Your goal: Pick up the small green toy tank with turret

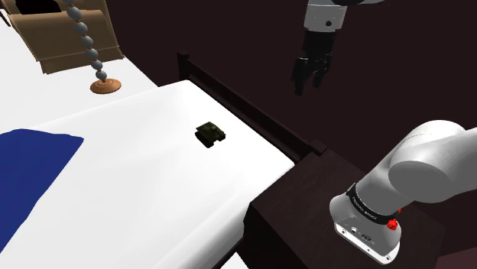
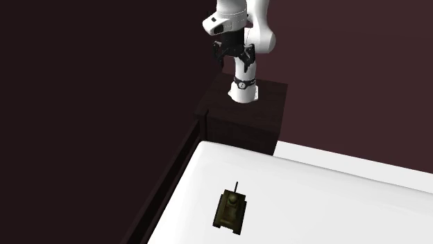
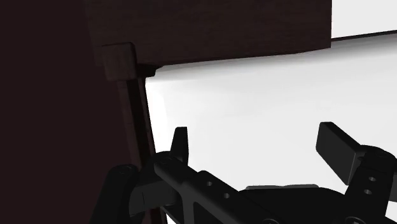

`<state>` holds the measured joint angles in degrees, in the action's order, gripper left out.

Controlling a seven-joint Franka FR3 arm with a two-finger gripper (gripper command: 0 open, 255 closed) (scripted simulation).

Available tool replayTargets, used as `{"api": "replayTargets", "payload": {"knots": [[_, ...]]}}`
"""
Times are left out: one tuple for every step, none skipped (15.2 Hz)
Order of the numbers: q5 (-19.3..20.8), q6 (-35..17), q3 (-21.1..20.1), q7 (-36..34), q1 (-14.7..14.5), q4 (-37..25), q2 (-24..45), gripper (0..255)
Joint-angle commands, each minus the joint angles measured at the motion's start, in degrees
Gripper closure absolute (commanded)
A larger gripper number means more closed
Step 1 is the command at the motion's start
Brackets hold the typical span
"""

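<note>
**End effector open and empty, high beside the bed; tank low on the sheet, well apart from it.**

Shoulder view: the end effector [image 1: 308, 82] hangs high above the dark rail [image 1: 252, 115] of the bed [image 1: 153, 183]. The small dark-green tank [image 1: 210, 133] sits on the white sheet near that rail, below the end effector and toward this view's left. Second exterior view: the tank [image 2: 231, 210] lies close to the bed's edge, its long axis and thin barrel pointing roughly toward the stand [image 2: 260, 114], above which the end effector [image 2: 234, 59] hangs. I judge the reach must go out from the stand and down. Wrist view: the end effector [image 3: 257, 143] has its fingers [image 3: 181, 141] wide apart with nothing between them, white sheet ahead and the corner post [image 3: 119, 60] beside.
</note>
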<state>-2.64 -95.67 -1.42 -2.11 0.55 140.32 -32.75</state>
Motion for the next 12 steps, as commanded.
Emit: {"api": "replayTargets", "payload": {"knots": [[-0.6, -4.0, -1.0, -1.1, -0.5, 0.0, 3.7, 0], [-0.7, -5.8, -1.3, -1.4, -0.6, -0.2, 5.6, 0], [-0.8, -7.6, -1.7, -1.8, -0.7, -0.5, 7.6, 0], [-0.9, -9.4, -2.1, -2.2, -0.8, -0.8, 9.6, 0], [-1.0, -11.1, -2.4, -2.6, -1.0, -1.2, 11.7, 0], [-1.0, -12.7, -2.7, -3.0, -1.1, -1.8, 13.8, 0], [-1.0, -14.3, -3.0, -3.4, -1.2, -2.3, 15.9, 0], [-1.0, -15.9, -3.3, -3.8, -1.3, -3.0, 18.0, 0], [-0.9, -17.4, -3.6, -4.2, -1.4, -3.8, 20.2, 0], [-0.8, -18.8, -3.9, -4.6, -1.5, -4.6, 22.4, 0], [-0.7, -20.1, -4.2, -5.1, -1.6, -5.5, 24.6, 0], [-0.5, -21.4, -4.4, -5.5, -1.7, -6.5, 26.8, 0]]}}
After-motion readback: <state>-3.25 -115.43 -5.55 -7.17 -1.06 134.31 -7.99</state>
